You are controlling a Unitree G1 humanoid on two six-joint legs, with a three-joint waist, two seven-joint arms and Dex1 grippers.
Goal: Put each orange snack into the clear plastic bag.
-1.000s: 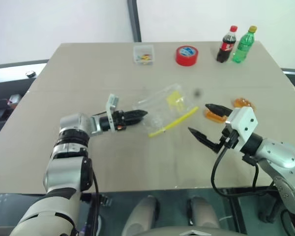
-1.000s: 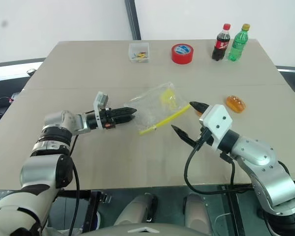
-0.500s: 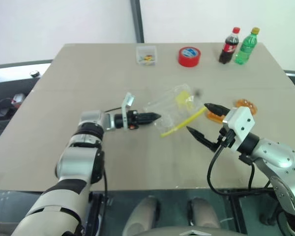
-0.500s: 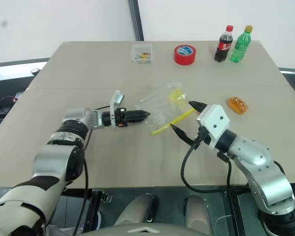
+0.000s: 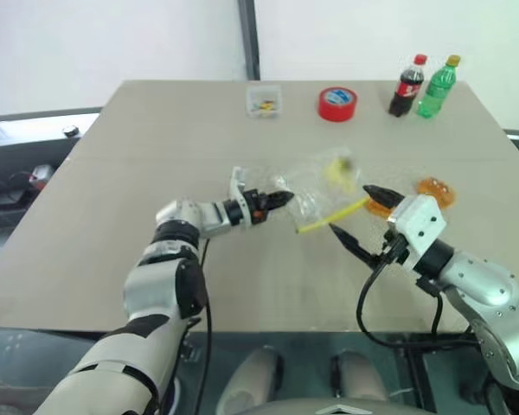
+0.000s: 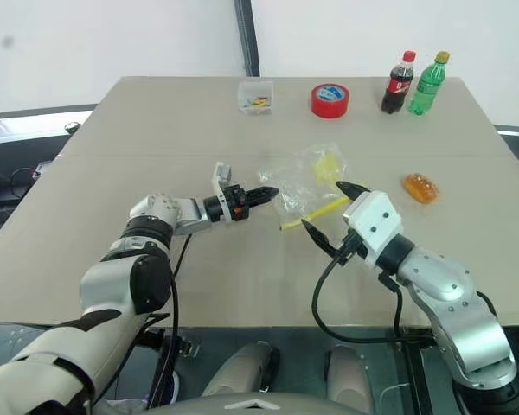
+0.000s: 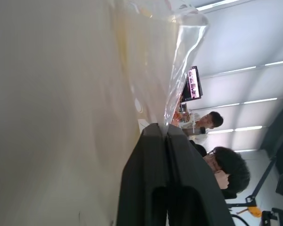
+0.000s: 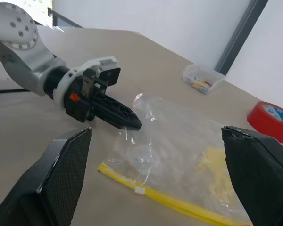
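Behind right hand (image 5: 356,214), 1 orange snack (image 5: 379,206) half-hidden

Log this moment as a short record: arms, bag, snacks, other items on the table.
left gripper: fingers shut on the edge of the clear plastic bag
right gripper: fingers open, holding nothing, next to the bag's yellow seal strip
orange snacks: on the table beside the right arm, not in the bag
far edge: small clear box, red tape roll, two bottles
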